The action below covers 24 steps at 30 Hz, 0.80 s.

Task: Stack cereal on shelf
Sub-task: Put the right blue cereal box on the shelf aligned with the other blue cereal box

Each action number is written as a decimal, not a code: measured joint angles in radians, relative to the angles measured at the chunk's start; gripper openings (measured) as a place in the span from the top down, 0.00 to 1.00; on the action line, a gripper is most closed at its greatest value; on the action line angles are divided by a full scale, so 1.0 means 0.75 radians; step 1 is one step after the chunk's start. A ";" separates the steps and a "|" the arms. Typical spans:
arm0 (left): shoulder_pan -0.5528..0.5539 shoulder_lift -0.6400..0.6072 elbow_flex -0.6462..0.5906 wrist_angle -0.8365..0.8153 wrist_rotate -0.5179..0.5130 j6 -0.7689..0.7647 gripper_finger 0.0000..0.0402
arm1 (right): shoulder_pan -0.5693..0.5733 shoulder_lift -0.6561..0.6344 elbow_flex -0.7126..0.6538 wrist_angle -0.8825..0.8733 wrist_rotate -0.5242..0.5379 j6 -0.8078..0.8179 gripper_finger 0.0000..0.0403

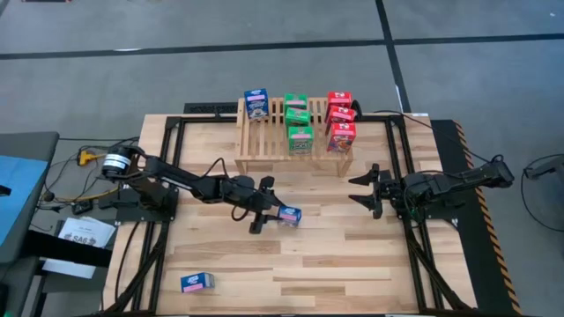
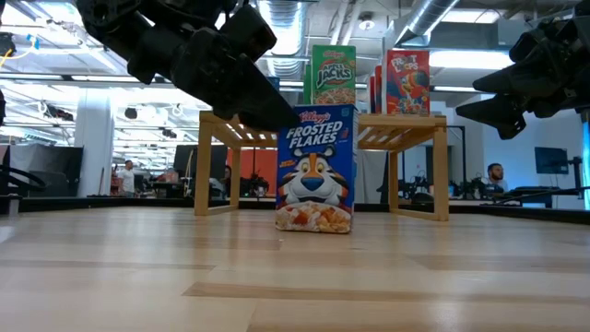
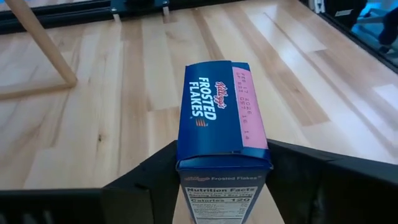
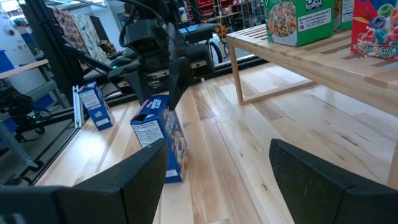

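Note:
A blue Frosted Flakes cereal box (image 2: 315, 171) stands upright on its bottom end at the table's middle (image 1: 289, 214). My left gripper (image 1: 267, 210) reaches it from the table's left and is shut on its upper end (image 3: 224, 165). My right gripper (image 1: 363, 189) waits open to the box's right, touching nothing (image 4: 217, 162). The light-wood shelf (image 1: 264, 145) stands at the far edge. Its slats carry one blue box (image 1: 256, 104), three green boxes (image 1: 298, 119) and three red boxes (image 1: 339, 119), all upright. My left gripper pinches the blue box's upper end (image 3: 186, 152) between its two fingers (image 3: 155, 177), one on each broad face. They come from the table's left, slanting down. The box stays upright with its bottom (image 2: 313, 226) on the table.
A third blue box (image 1: 197, 282) lies near the table's near left corner, also seen in the right wrist view (image 4: 93, 106). Bare wood lies between the shelf's legs (image 2: 212, 166) and the near edge. Black frame rails (image 1: 401, 158) run along both sides of the table.

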<state>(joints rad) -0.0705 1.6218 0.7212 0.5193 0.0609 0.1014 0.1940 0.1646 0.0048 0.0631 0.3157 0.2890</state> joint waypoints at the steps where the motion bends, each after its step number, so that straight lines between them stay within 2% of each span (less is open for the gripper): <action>1: 0.000 -0.006 -0.001 -0.006 0.009 -0.009 0.53 | 0.000 0.000 0.000 0.000 0.000 0.000 0.24; 6: 0.000 -0.081 -0.001 -0.079 0.029 -0.022 0.53 | 0.000 0.000 0.000 0.001 0.000 0.000 0.24; 11: -0.001 -0.255 -0.001 -0.252 0.001 -0.022 0.53 | 0.000 0.000 0.000 0.001 0.000 0.000 0.24; 19: 0.000 -0.700 -0.001 -0.616 -0.233 0.047 0.53 | 0.000 0.000 0.000 0.001 -0.001 0.000 0.24; 24: 0.051 -0.950 -0.001 -0.643 -0.379 0.234 0.53 | 0.000 0.000 0.000 0.001 -0.001 0.000 0.24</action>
<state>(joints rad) -0.0326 0.9095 0.7204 0.0372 -0.2230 0.2770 0.1940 0.1646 0.0048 0.0635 0.3153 0.2893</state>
